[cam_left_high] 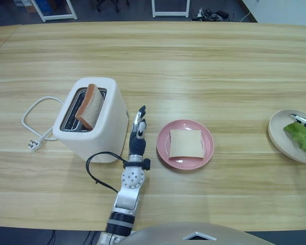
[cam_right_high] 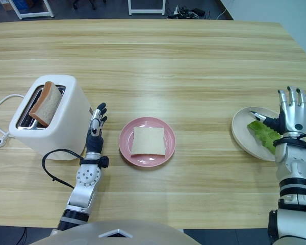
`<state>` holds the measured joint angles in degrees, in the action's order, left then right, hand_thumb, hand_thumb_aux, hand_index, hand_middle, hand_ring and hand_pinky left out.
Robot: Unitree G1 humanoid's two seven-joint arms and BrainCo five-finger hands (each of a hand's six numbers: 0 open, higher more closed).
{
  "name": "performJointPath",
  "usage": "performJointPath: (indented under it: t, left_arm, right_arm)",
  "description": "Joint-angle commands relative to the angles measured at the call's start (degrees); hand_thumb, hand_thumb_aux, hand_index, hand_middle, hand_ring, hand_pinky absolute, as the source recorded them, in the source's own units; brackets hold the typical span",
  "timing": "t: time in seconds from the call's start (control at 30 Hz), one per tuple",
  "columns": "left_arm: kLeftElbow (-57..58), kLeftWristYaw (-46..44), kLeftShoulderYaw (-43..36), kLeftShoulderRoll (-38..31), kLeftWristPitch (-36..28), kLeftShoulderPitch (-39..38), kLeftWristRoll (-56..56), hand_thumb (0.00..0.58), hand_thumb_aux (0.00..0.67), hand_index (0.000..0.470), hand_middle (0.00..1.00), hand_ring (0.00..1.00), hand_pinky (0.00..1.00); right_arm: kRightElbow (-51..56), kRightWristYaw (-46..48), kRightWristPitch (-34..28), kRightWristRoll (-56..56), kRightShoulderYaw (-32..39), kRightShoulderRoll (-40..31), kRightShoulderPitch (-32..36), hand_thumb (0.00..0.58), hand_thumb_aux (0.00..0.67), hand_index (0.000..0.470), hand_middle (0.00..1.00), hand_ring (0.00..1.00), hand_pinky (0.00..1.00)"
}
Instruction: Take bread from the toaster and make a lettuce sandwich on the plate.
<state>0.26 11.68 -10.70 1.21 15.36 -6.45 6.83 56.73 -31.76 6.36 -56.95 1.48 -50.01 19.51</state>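
A white toaster (cam_left_high: 94, 120) stands at the left of the table with one slice of bread (cam_left_high: 91, 105) sticking up out of its slot. A pink plate (cam_left_high: 185, 144) in the middle holds another slice of bread (cam_left_high: 186, 143) lying flat. A lettuce leaf (cam_right_high: 266, 133) lies on a beige plate (cam_right_high: 245, 133) at the right. My left hand (cam_left_high: 138, 133) stands between the toaster and the pink plate, fingers straight and holding nothing. My right hand (cam_right_high: 295, 115) hovers over the beige plate's right side, fingers spread, thumb tip near the lettuce.
The toaster's white cord and plug (cam_left_high: 33, 126) lie on the table to its left. A black cable (cam_left_high: 99, 168) loops from my left wrist beside the toaster's front. The wide wooden table (cam_left_high: 194, 66) stretches away behind the plates.
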Motion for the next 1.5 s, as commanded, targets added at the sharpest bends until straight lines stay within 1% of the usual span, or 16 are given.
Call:
performJointPath:
  t: [0.03, 0.2, 0.23, 0.27, 0.3, 0.33, 0.37, 0.7, 0.83, 0.93, 1.0, 1.1, 1.2, 1.3, 1.4, 1.5]
  left_arm:
    - [1.02, -0.08, 0.12, 0.46, 0.18, -0.3, 1.65, 0.0, 0.0, 0.0, 0.0, 0.0, 0.0]
    - [0.6, -0.11, 0.47, 0.56, 0.33, -1.05, 2.69, 0.0, 0.0, 0.0, 0.0, 0.0, 0.0]
    - [0.56, -0.09, 0.52, 0.6, 0.34, -1.15, 2.79, 0.0, 0.0, 0.0, 0.0, 0.0, 0.0]
    - [0.66, -0.09, 0.54, 0.67, 0.36, -1.18, 2.92, 0.0, 0.0, 0.0, 0.0, 0.0, 0.0]
    - [0.78, -0.11, 0.54, 0.72, 0.37, -1.19, 3.02, 0.0, 0.0, 0.0, 0.0, 0.0, 0.0]
    - [0.77, -0.13, 0.51, 0.73, 0.34, -1.25, 3.14, 0.0, 0.0, 0.0, 0.0, 0.0, 0.0]
    - [0.74, -0.13, 0.47, 0.73, 0.31, -1.29, 3.26, 0.0, 0.0, 0.0, 0.0, 0.0, 0.0]
    - [0.78, 0.0, 0.52, 0.91, 0.32, -1.72, 4.36, 0.0, 0.0, 0.0, 0.0, 0.0, 0.0]
    - [1.04, 0.01, 0.49, 0.99, 0.42, -1.89, 4.55, 0.0, 0.0, 0.0, 0.0, 0.0, 0.0]
    - [1.3, -0.02, 0.58, 0.96, 0.51, -1.71, 4.57, 0.0, 0.0, 0.0, 0.0, 0.0, 0.0]
    - [1.72, 0.16, 0.67, 1.02, 0.67, -1.57, 4.66, 0.0, 0.0, 0.0, 0.0, 0.0, 0.0]
    - [2.69, 0.24, 0.49, 1.25, 0.81, -1.13, 4.71, 0.0, 0.0, 0.0, 0.0, 0.0, 0.0]
    - [3.27, 0.09, 0.22, 1.37, 0.83, -0.61, 4.64, 0.0, 0.0, 0.0, 0.0, 0.0, 0.0]
    - [4.13, 0.02, 0.41, 1.21, 0.99, 0.24, 4.52, 0.0, 0.0, 0.0, 0.0, 0.0, 0.0]
    - [5.29, 0.09, 0.43, 1.29, 1.3, 1.01, 4.63, 0.0, 0.0, 0.0, 0.0, 0.0, 0.0]
    - [6.54, 0.16, 0.25, 1.44, 1.66, 1.64, 4.89, 0.0, 0.0, 0.0, 0.0, 0.0, 0.0]
  right_arm:
    - [11.23, 0.68, 0.93, 0.73, 5.72, -0.64, 3.36, 0.0, 0.0, 0.0, 0.0, 0.0, 0.0]
    - [15.81, 1.54, 1.09, 2.95, 10.08, -0.8, 4.53, 0.014, 0.008, 0.006, 0.0, 0.0, 0.0]
    - [16.2, 2.1, 1.26, 3.52, 10.66, -0.78, 4.51, 0.201, 0.129, 0.09, 0.0, 0.0, 0.0]
    - [16.48, 2.6, 1.34, 4.17, 11.21, -0.83, 4.42, 0.462, 0.368, 0.258, 0.0, 0.0, 0.0]
    - [16.61, 2.89, 1.47, 4.96, 11.61, -0.91, 4.29, 0.514, 0.444, 0.311, 0.0, 0.0, 0.0]
    - [16.53, 2.93, 1.57, 5.58, 11.92, -1.02, 4.19, 0.577, 0.62, 0.435, 0.0, 0.0, 0.0]
    - [16.35, 2.83, 1.64, 6.09, 12.18, -1.14, 4.16, 0.58, 0.67, 0.47, 0.0, 0.0, 0.0]
    - [13.73, 2.17, 2.28, 10.1, 14.75, -1.97, 4.67, 0.58, 0.67, 0.47, 0.0, 0.0, 0.0]
    - [7.47, -0.02, 3.08, 11.54, 14.27, -2.85, 3.01, 0.58, 0.67, 0.47, 0.0, 0.0, 0.0]
    - [-4.25, -1.27, 3.12, 13.9, 11.32, -4.37, -0.64, 0.58, 0.67, 0.47, 0.0, 0.0, 0.0]
    - [-19.0, -1.04, -0.76, 14.49, 7.4, -4.72, -4.12, 0.58, 0.67, 0.47, 0.0, 0.0, 0.0]
    - [-42.47, 1.38, -7.24, 13.54, 3.18, 0.12, -7.26, 0.58, 0.67, 0.47, 0.0, 0.0, 0.0]
    - [-56.02, 5.76, -9.7, 11.13, 7.45, 7.29, -5.17, 0.58, 0.67, 0.47, 0.0, 0.0, 0.0]
    - [-55.95, 8.3, -7.82, 9.29, 14.61, 14.72, -1.23, 0.58, 0.67, 0.47, 0.0, 0.0, 0.0]
    - [-47.49, 8.84, -6.35, 6.7, 20.66, 22.1, 3.79, 0.58, 0.67, 0.47, 0.0, 0.0, 0.0]
    - [-38.62, 8.08, -4.85, 5.46, 23.89, 26.51, 7.32, 0.58, 0.67, 0.47, 0.0, 0.0, 0.0]
